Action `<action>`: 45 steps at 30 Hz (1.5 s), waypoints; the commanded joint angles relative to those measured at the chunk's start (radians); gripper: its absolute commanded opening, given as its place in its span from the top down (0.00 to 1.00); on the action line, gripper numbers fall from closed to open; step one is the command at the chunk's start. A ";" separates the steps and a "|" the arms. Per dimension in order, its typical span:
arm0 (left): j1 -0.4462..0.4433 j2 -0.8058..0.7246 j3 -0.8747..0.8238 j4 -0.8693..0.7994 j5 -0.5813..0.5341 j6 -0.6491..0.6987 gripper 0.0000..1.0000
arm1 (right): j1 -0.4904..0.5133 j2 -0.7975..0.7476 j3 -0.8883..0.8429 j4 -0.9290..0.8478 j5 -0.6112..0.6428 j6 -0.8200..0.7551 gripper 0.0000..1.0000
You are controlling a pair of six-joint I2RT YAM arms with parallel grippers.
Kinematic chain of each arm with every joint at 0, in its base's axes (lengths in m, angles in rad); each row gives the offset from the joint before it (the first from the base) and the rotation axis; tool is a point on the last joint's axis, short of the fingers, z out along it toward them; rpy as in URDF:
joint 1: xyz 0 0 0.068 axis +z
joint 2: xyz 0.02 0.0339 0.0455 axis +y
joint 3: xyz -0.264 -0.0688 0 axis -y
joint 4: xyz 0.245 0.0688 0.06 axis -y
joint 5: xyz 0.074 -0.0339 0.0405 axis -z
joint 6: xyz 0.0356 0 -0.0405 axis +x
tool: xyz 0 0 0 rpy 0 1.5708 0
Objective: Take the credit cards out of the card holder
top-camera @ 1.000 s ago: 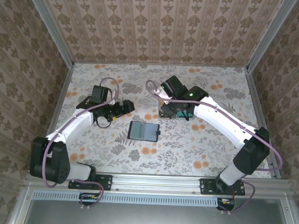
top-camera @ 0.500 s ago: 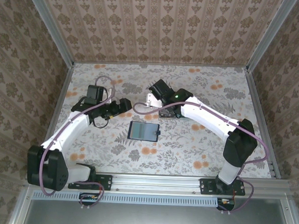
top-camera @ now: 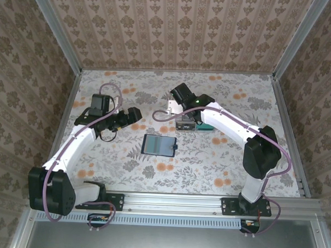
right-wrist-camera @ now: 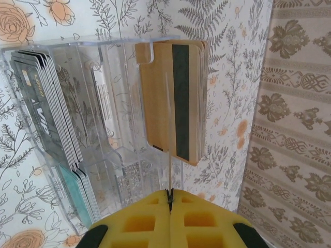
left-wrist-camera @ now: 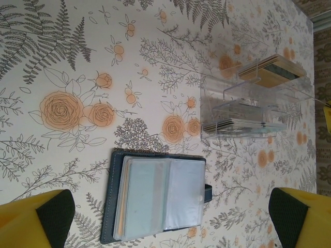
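Right pincer (right-wrist-camera: pixel 169 199): pinching what looks like an edge-on card (right-wrist-camera: pixel 169 173) at the clear box (right-wrist-camera: pixel 119 129). Left pincer (left-wrist-camera: pixel 168 219): spread wide near the card holder (left-wrist-camera: pixel 155 199), open flat on the bench (top-camera: pixel 218 165). Step, likely: stowing a card; next, you release it into its slot

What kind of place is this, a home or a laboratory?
Probably a laboratory test cell: aluminium frame around wallpapered panels, and a left arm and right arm bolted to a rail edging the floral table.
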 commanded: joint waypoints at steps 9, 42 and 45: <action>0.022 -0.009 -0.005 -0.014 -0.002 0.020 0.00 | -0.007 0.062 0.031 0.066 -0.031 -0.025 1.00; 0.044 0.015 -0.009 0.005 0.019 0.019 0.00 | -0.043 0.123 0.042 0.132 -0.008 -0.003 0.86; 0.046 0.017 -0.010 0.007 0.021 0.020 0.00 | -0.043 0.120 0.049 0.159 0.003 0.000 0.66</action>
